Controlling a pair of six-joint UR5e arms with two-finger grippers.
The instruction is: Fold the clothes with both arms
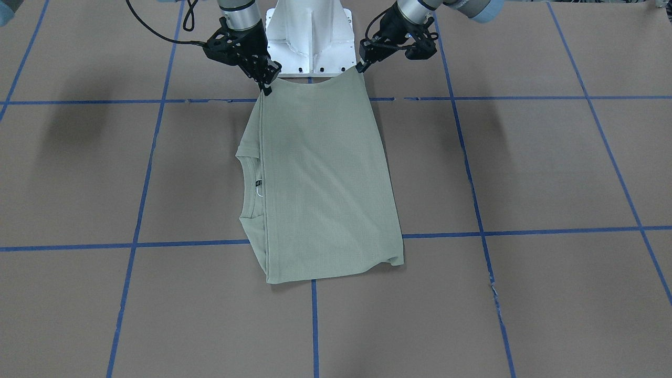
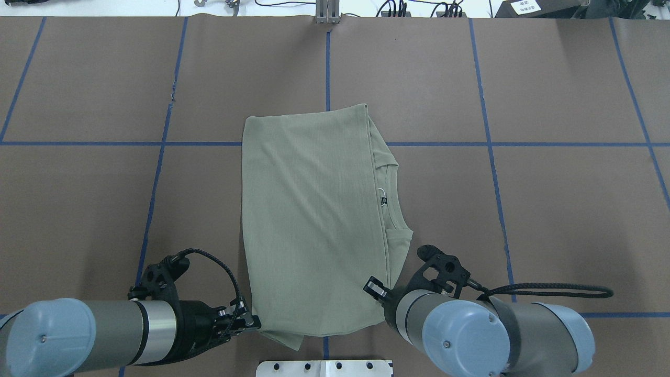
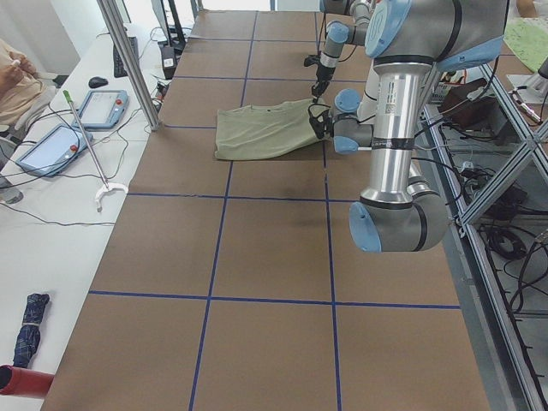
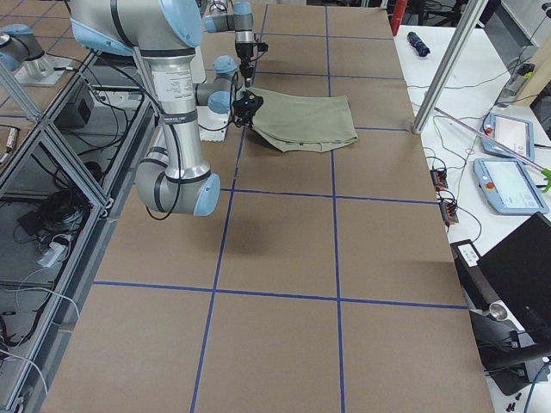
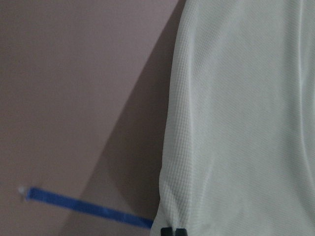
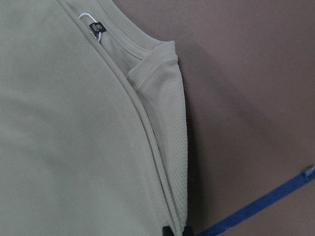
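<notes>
Near the pedestal point(image 1: 310, 31), pinches shirt point(image 1: 320, 178) corners in left end effector point(image 1: 361, 66) and right end effector point(image 1: 266, 87); risks slipping under uneven pull.

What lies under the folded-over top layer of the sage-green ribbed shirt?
The sage-green ribbed shirt shows a lower layer along one side: its crew-neck collar with a white string tag. Whatever else lies under the top layer is covered.
</notes>
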